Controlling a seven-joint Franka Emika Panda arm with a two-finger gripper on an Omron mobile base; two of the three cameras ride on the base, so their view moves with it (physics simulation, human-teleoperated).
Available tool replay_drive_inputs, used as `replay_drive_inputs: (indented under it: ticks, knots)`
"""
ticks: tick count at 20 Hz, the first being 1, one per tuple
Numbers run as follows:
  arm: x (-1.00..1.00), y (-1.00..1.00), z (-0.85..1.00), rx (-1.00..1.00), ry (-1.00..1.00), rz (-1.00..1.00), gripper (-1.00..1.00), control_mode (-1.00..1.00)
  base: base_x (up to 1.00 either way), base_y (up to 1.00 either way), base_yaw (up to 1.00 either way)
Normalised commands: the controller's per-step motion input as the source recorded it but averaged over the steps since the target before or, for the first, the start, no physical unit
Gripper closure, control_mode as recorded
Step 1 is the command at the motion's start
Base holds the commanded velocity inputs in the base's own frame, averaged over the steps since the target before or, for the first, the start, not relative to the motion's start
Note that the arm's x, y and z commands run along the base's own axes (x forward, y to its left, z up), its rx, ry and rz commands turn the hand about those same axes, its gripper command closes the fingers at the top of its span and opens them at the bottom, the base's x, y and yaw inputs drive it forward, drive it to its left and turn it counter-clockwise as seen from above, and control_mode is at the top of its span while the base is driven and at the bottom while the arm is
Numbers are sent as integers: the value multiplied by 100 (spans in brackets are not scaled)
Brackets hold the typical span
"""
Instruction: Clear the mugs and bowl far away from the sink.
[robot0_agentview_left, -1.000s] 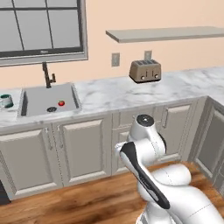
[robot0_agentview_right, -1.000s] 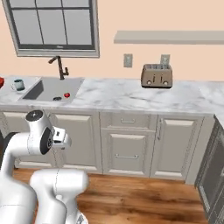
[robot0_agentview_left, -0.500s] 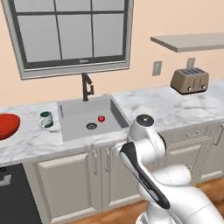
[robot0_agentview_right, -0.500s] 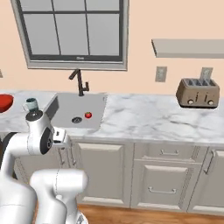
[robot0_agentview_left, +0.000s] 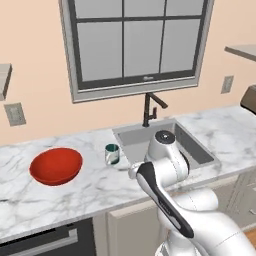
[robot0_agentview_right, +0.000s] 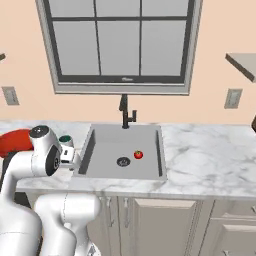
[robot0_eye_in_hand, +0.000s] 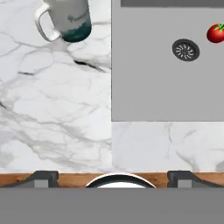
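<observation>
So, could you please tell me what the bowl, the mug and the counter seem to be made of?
Bowl: glossy red, likely glazed ceramic or plastic, given its soft sheen.
Mug: probably glazed ceramic, white over dark green, faintly shiny.
Counter: polished white marble look, with grey veins.

Counter (robot0_eye_in_hand: 57, 113): white marble with grey and dark veining, running under and ahead of the hand.
Sink (robot0_eye_in_hand: 166, 65): flat mid-grey basin ahead and to the right of the hand; drain (robot0_eye_in_hand: 185, 49) dark grey with a paler perforated centre.
Tomato in the basin, just right of the drain: glossy red with a green top.
Mug (robot0_eye_in_hand: 65, 19) ahead and left of the hand: white upper body and handle, dark green band below.
Bowl (robot0_agentview_left: 56, 166), further left beyond the mug: plain glossy red.
Faucet (robot0_agentview_left: 151, 107) behind the basin: black.
Wall: peach; window frame grey, panes pale grey.
Cabinet fronts (robot0_agentview_right: 165, 225) below the counter: light grey-beige.
</observation>
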Motion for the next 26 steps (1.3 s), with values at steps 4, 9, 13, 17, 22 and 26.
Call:
replay_drive_inputs:
  ticks: [4,9,13,17,22,26]
  knots:
    - [0,0,0,0,0,0,-100,100,11,76,-5]
    - [0,0,0,0,0,0,-100,100,0,29,-2]
    - [0,0,0,0,0,0,-100,100,26,23,0]
    - [0,0,0,0,0,0,-100,100,62,29,0]
    - [24,12,0,0,0,-7,-100,-100,0,0,0]
    - [21,36,0,0,0,-28,-100,-100,0,0,0]
